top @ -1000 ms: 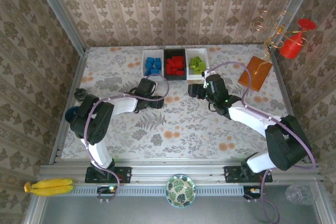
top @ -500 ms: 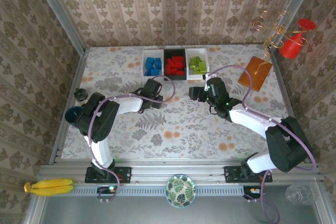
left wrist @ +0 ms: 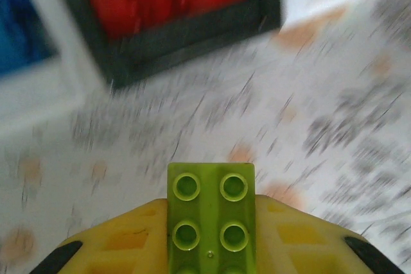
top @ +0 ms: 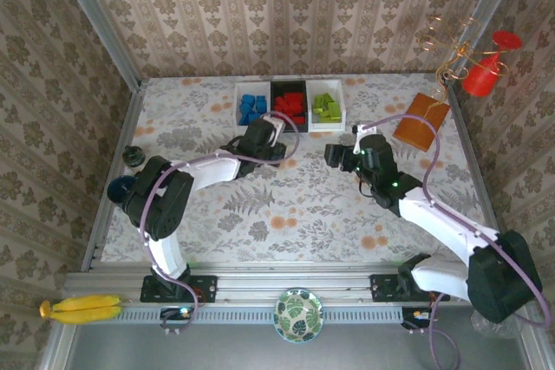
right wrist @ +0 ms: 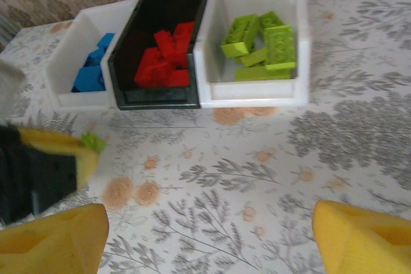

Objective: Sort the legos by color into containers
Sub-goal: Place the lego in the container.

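Left hand (top: 276, 133) forward, studded lime brick (left wrist: 210, 213)

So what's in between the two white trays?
The black tray, with red bricks in it. The right wrist view shows it clearly.

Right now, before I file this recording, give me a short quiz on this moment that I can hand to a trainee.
1. True or false: the lego brick held in the left gripper is red.
2. The lego bricks in the black tray are: A blue, B red, C lime green.
3. Fill in: the right gripper is ___ and holds nothing.

Key
1. False: it is lime green.
2. B.
3. open.
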You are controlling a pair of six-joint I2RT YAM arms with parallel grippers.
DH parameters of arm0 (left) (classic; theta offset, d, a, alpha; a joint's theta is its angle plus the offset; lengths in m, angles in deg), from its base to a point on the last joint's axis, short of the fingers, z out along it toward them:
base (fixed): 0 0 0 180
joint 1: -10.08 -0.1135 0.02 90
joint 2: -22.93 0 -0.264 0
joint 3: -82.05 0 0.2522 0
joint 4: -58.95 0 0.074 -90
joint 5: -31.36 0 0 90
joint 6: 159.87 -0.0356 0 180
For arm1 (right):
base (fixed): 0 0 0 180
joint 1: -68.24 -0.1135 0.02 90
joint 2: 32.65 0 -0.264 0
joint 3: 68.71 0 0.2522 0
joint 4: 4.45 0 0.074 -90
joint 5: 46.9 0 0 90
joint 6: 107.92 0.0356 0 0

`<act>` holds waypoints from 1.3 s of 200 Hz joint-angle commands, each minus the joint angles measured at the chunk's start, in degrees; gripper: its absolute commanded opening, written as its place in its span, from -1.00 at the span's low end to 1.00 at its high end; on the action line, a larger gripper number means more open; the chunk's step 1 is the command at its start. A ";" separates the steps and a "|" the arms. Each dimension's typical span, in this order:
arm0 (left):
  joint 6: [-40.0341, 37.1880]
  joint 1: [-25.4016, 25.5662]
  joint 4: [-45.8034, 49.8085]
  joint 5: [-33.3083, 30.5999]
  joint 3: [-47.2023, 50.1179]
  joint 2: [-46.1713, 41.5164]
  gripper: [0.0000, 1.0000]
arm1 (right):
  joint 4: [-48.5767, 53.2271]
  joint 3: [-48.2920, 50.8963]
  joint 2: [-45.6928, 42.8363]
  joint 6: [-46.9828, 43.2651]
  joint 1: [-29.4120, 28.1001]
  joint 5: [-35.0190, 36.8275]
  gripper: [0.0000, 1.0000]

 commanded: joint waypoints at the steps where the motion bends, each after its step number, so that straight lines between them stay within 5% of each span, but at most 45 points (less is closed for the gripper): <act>1: -0.42 0.76 -3.64 2.52 -7.65 2.38 -0.40 | 4.23 1.66 -2.53 -1.64 1.18 2.43 0.69; 121: -6.99 0.52 7.95 2.75 -58.69 36.51 -0.35 | 1.61 6.84 -8.50 -3.28 1.75 5.30 0.77; 183: -6.44 0.13 15.71 6.12 -81.46 49.17 -0.03 | 1.30 7.54 -9.47 -3.10 1.90 5.65 0.78; 222: -6.84 -0.03 15.81 7.50 -74.64 41.40 0.41 | 0.95 7.63 -8.95 -3.15 1.89 6.21 0.78; 260: -6.47 -0.37 4.38 6.73 -48.33 23.19 0.60 | 0.39 7.41 -8.00 -3.31 1.86 6.53 0.78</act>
